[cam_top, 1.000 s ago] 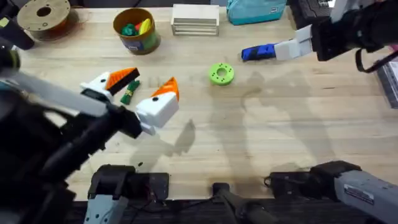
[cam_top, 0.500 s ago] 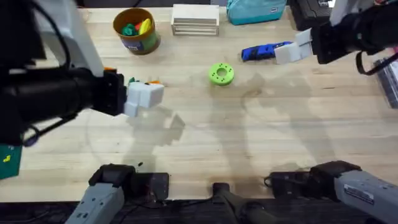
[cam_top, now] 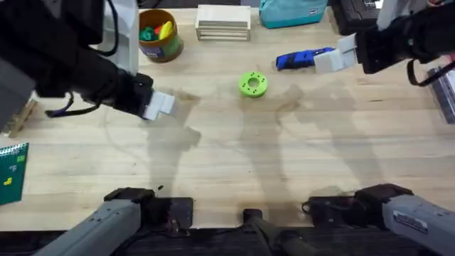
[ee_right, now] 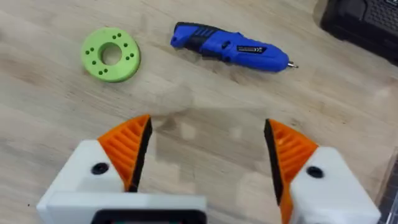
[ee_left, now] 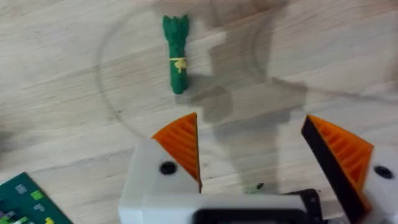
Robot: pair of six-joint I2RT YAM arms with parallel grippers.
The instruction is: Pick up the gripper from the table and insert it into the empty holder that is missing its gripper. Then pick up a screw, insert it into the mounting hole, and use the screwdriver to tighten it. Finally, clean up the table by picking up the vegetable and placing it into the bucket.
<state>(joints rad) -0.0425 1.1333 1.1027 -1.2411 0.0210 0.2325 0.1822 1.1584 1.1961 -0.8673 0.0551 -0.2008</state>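
The left gripper (ee_left: pixel 261 155) is spread wide w/ nothing in it, over the green vegetable (ee_left: pixel 176 55) lying flat on the table (cam_top: pixel 298 156). The right gripper (ee_right: pixel 205 155) is spread wide too, near the blue screwdriver (ee_right: pixel 230 48) & green disc (ee_right: pixel 111 54). The bucket (cam_top: pixel 157 35) sits at the back.

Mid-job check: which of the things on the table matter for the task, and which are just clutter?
Job:
vegetable
bucket
screwdriver
left gripper, open above the vegetable
right gripper, open

Lying about:
lime-green disc
white slatted crate
teal bag
green notebook
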